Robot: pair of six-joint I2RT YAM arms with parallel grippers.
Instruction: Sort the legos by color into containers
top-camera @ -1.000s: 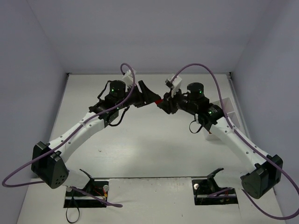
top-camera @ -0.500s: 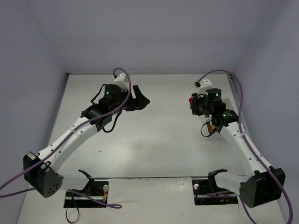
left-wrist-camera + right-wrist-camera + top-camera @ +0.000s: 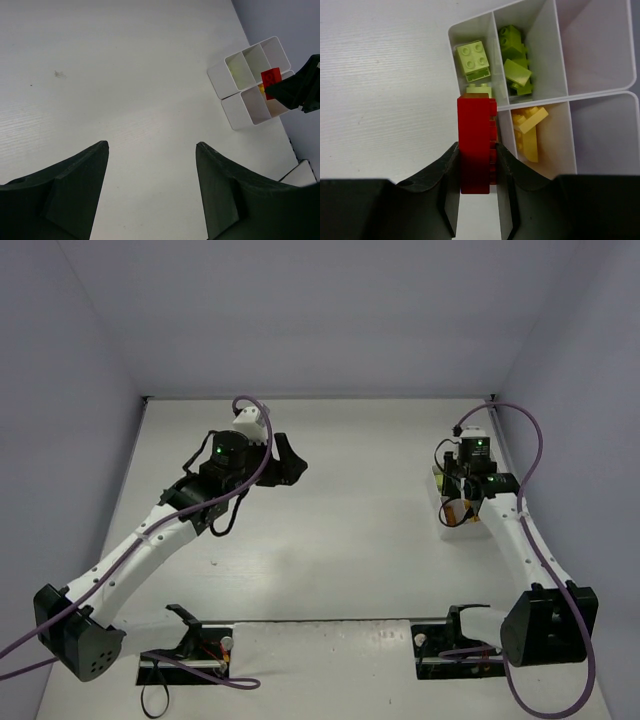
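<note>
- The right gripper [image 3: 476,165] is clenched on a red brick [image 3: 476,125], gripping its long sides, and hangs over the near edge of the white divided tray [image 3: 451,40].
- Seen from the right wrist, the brick lies over the wall between the compartment of lime bricks [image 3: 474,57] and the one with an orange brick. Letting go here would likely mix colors or bounce the brick off the wall.
- A third compartment holds darker green bricks [image 3: 515,65], so red probably belongs in an empty compartment [image 3: 605,130] on the far side of the yellow ones.
- The gripper should carry the brick across, centre it between the thin walls, lower it close to the floor, and only then release.
- The left gripper [image 3: 151,165] is released and carries nothing, over bare table [image 3: 125,75], well apart from the tray. It does best to stay clear.
</note>
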